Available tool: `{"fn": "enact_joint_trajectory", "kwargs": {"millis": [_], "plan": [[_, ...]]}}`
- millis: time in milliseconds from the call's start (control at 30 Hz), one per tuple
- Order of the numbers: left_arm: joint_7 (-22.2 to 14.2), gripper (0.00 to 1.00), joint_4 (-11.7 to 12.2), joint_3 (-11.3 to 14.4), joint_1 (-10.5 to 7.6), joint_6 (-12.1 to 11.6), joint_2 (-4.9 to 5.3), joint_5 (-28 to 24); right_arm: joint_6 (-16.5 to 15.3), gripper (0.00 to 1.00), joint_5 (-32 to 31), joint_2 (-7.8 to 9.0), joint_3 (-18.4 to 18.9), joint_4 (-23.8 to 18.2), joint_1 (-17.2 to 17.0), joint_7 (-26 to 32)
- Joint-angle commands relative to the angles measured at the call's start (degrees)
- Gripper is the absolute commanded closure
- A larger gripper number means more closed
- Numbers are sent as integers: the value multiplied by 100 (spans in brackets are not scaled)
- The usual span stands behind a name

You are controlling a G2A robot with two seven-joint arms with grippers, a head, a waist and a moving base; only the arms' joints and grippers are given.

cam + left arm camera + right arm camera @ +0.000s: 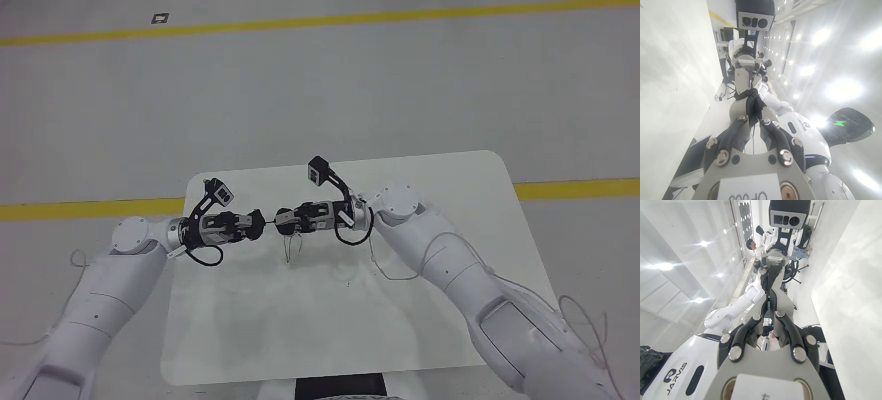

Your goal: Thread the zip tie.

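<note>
In the top view my two grippers meet tip to tip above the back left part of the white table (pixel 430 320). The left gripper (pixel 255 222) points right and the right gripper (pixel 284 217) points left, a small gap apart. A thin pale zip tie (pixel 290 246) hangs as a narrow loop under the tips, and a short dark stretch (pixel 268 220) bridges the gap. In the left wrist view my left gripper (pixel 752 103) is shut, its black pads pressed together, with the other gripper (pixel 743 79) just beyond. In the right wrist view my right gripper (pixel 771 294) is likewise shut, facing the left gripper (pixel 772 270).
A thin loose cable (pixel 385 268) trails on the table beside the right arm. The table's left and back edges lie near the grippers. Yellow floor lines (pixel 80 209) run behind the table.
</note>
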Motion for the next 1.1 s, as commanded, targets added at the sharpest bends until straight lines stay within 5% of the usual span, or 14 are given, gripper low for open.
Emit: {"fn": "enact_joint_trajectory", "kwargs": {"millis": [0, 133, 200, 233, 733, 1067], "plan": [[0, 100, 0, 0, 0, 0, 0, 0, 8, 100, -27, -1, 12, -6, -4, -16], [0, 94, 0, 0, 0, 0, 0, 0, -4, 100, -105, 5, 50, -24, -21, -78], [0, 9, 0, 0, 0, 0, 0, 0, -13, 100, -154, 14, 84, -41, -34, -133], [0, 0, 0, 0, 0, 0, 0, 0, -10, 100, -169, 18, 100, -57, -43, -154], [0, 0, 0, 0, 0, 0, 0, 0, -22, 100, -337, 49, 194, -174, -84, -313], [145, 0, -208, -72, 154, 50, 0, 142, 63, 100, -47, 99, 450, -575, -432, -593]]}}
